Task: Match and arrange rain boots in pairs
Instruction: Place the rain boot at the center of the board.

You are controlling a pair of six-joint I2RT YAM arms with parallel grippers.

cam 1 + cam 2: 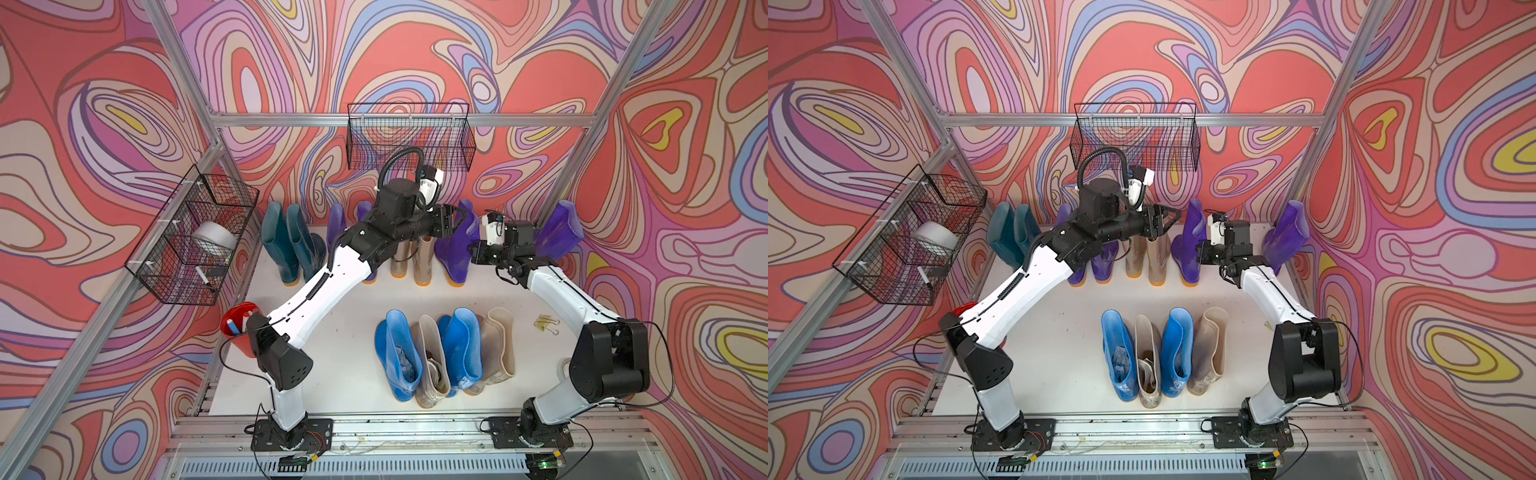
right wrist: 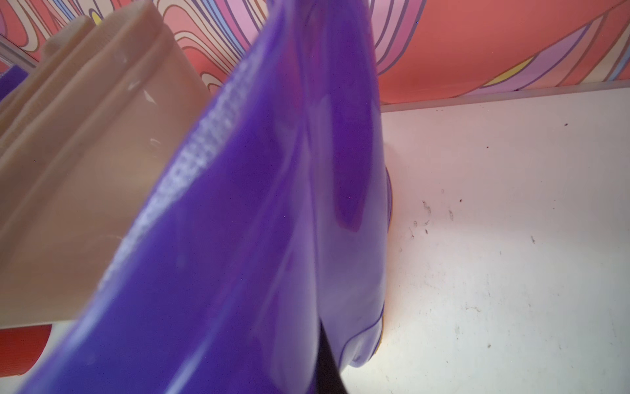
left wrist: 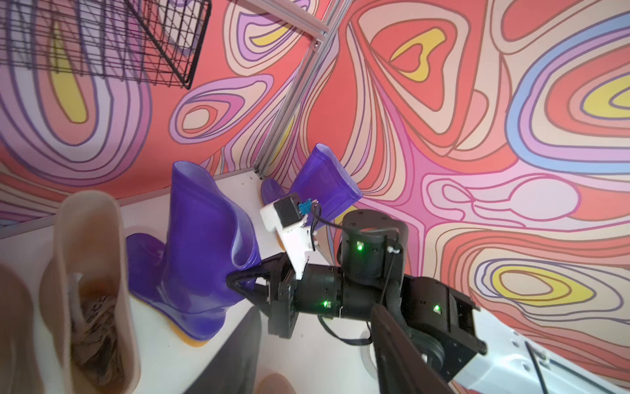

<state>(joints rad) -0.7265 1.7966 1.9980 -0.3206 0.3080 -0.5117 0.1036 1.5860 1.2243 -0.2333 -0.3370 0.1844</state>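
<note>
Swirl-patterned walls (image 1: 124, 124) enclose a white worktop (image 1: 340, 316). Along its far edge stand rain boots (image 1: 282, 245): two teal, two purple, two beige, then a purple boot (image 1: 1185, 253). A leaning purple boot (image 1: 559, 230) sits in the far right corner. Near the front edge, blue and beige boots (image 1: 461, 345) alternate. The right pincer (image 3: 240, 280) is clamped on the purple boot's rim. The left pincer (image 1: 1169, 222) hangs partly open and empty above the beige pair (image 1: 1156, 259).
</note>
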